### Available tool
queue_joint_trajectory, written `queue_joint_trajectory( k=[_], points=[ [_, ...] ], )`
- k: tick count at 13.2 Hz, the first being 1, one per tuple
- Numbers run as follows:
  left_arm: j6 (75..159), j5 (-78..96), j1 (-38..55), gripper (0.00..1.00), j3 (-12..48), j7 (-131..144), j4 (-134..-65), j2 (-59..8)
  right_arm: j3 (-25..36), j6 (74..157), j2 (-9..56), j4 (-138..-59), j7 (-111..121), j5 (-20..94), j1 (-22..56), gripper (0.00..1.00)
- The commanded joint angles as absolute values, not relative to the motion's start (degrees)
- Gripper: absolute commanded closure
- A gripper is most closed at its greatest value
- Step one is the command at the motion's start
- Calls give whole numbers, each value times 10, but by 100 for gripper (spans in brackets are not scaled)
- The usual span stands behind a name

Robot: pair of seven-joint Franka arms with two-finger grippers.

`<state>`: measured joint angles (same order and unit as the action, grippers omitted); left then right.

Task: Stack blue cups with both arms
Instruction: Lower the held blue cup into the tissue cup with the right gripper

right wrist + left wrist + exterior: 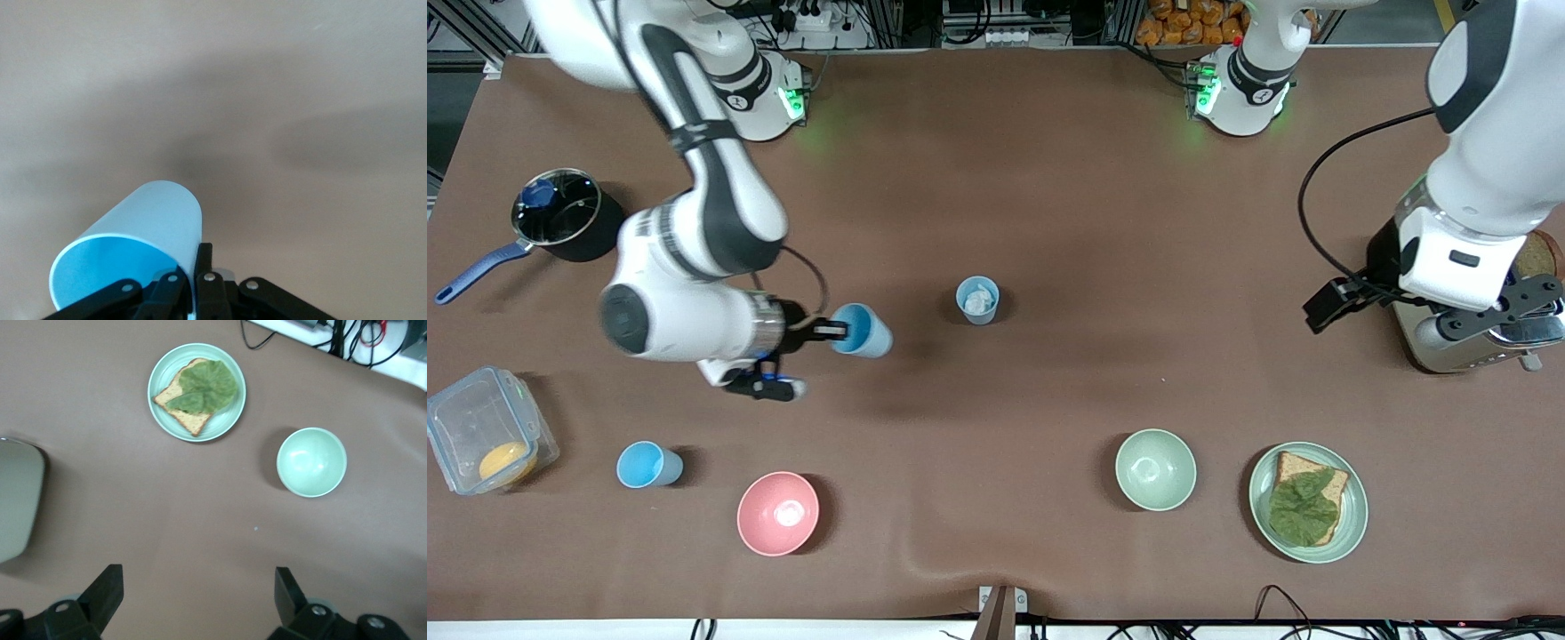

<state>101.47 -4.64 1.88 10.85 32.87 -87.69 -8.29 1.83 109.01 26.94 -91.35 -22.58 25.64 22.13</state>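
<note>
Right hand (838, 332) pinching rim of smooth tapered plastic blue cup (863, 331), tilting it over brown bench (1049, 178). Second cup (977, 300), upright, standing near held one. Left hand (193, 600) waiting, fingers spread wide, gripping nothing.

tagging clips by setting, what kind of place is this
Most likely a robotics lab staged as a mock kitchen: a brown-covered table, kitchen props such as a saucepan and a plate of bread with lettuce, and cables and power strips along the table's edge by the arm bases.
</note>
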Motion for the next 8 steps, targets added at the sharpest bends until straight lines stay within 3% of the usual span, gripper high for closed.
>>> queue_joint_trajectory(
  k=[1, 5, 8],
  points=[
    [1007, -45, 12, 0, 91, 267, -950, -23, 29, 1111, 280, -926, -317, 265, 299, 100],
    [1006, -29, 11, 0, 57, 214, -983, -3, 30, 1130, 278, -949, -417, 247, 374, 100],
    [1007, -23, 11, 0, 54, 214, -1018, 20, 30, 1146, 287, -945, -440, 218, 381, 100]
  ],
)
